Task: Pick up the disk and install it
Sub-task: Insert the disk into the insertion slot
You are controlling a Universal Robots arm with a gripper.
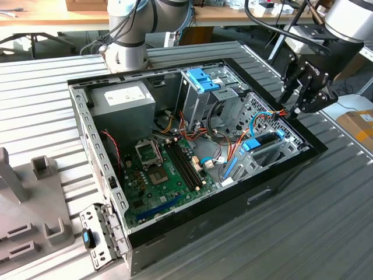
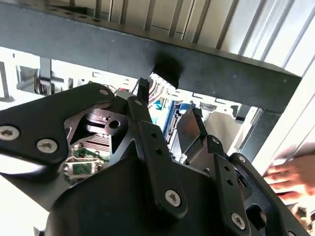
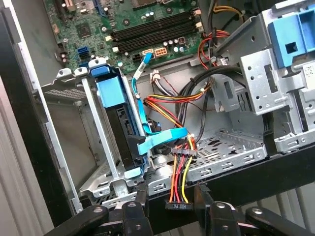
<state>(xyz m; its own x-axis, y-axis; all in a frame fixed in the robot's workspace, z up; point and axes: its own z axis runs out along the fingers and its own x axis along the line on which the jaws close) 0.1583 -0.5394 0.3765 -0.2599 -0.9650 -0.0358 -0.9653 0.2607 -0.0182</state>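
The disk [image 1: 265,142] stands on edge in the low metal bay at the exterior view's right end of the open computer case, its light-blue bracket on top. In the first wrist view the disk [image 3: 118,130] shows a dark side framed in blue inside that bay. My gripper [image 1: 291,108] hovers open just above the case's rim beside the bay, touching nothing. In the first wrist view the gripper [image 3: 172,196] has its fingertips either side of a loose power plug [image 3: 179,205], with gaps to it. The gripper [image 2: 170,101] also looks open in the second wrist view.
A blue flat cable [image 3: 162,137] and red-yellow-black wires [image 3: 179,172] run beside the bay. A grey power-supply box [image 1: 125,102], a tall cage with blue tabs [image 1: 204,79] and the motherboard [image 1: 163,169] fill the case. A person's hand [image 2: 290,177] is near.
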